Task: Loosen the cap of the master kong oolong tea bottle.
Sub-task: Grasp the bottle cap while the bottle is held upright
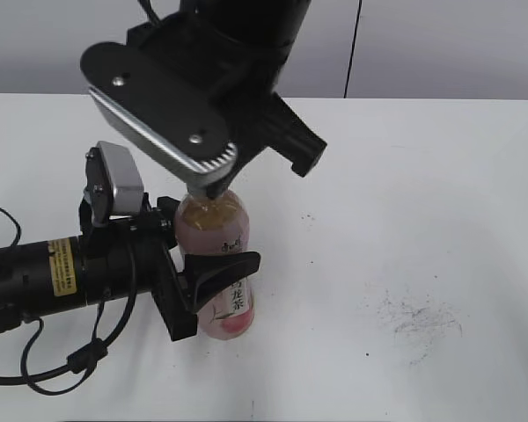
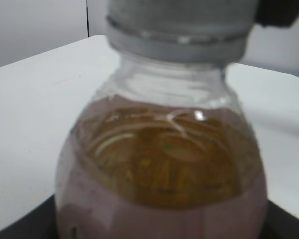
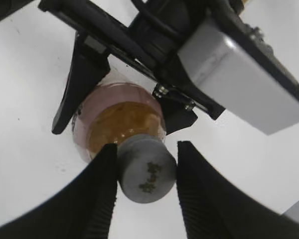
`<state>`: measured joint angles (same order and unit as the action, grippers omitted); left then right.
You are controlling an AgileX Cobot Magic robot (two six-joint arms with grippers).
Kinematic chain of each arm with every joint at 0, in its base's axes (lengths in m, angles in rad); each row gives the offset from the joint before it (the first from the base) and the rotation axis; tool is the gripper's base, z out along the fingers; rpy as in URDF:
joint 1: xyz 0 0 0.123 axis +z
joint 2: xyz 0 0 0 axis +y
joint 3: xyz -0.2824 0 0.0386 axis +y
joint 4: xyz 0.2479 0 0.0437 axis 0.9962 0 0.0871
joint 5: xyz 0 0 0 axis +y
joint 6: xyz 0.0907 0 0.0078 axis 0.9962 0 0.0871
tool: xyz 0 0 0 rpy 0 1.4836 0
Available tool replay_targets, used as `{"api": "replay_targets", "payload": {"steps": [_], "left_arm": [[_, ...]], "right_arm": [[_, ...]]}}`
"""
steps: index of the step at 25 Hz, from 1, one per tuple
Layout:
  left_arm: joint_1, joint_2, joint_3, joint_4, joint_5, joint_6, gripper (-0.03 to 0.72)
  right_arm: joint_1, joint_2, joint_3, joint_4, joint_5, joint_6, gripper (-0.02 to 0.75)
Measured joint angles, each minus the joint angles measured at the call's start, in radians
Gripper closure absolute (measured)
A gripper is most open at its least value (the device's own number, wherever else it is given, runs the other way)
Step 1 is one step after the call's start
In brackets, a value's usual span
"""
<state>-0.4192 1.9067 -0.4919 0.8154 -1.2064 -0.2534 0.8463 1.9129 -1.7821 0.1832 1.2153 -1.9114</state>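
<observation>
Both grippers closed on one bottle [image 1: 218, 255]: left gripper [image 1: 213, 281] around body, right gripper [image 3: 145, 172] pinching cap [image 3: 147, 172]

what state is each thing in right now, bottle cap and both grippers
master kong oolong tea bottle: upright on the table, part full of amber tea
cap: on the bottle neck, between the right fingers
left gripper: clamped round the bottle's body
right gripper: above the bottle, fingers on either side of the cap, left finger touching, small gap at the right one
</observation>
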Motion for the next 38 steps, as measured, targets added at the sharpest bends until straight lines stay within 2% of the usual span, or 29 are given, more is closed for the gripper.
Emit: {"api": "replay_targets", "payload": {"steps": [6,11,16,21,23,31,35,38], "left_arm": [[0.000,0.000,-0.001,0.001,0.000,-0.001,0.261],[0.000,0.000,-0.001,0.006,0.000,0.000,0.261],[0.000,0.000,-0.002,0.014,0.002,0.004,0.261],[0.000,0.000,-0.002,0.010,0.002,0.000,0.261],[0.000,0.000,-0.002,0.010,0.002,0.000,0.261],[0.000,0.000,-0.002,0.010,0.002,-0.001,0.261],[0.000,0.000,-0.002,0.010,0.002,-0.001,0.261],[0.000,0.000,-0.002,0.010,0.002,-0.001,0.261]], "right_arm": [[0.009,0.000,0.000,0.026,0.001,0.575,0.228],[0.009,0.000,0.000,0.061,-0.004,1.069,0.187],[0.009,0.000,0.000,0.044,-0.016,1.365,0.183],[0.009,0.000,0.000,-0.092,0.000,1.607,0.192],[0.008,0.000,0.000,-0.118,0.002,1.651,0.211],[0.008,0.000,0.000,-0.070,0.004,1.801,0.240],[0.008,0.000,0.000,-0.070,0.004,1.864,0.306],[0.008,0.000,0.000,-0.069,0.005,1.872,0.392]]}}
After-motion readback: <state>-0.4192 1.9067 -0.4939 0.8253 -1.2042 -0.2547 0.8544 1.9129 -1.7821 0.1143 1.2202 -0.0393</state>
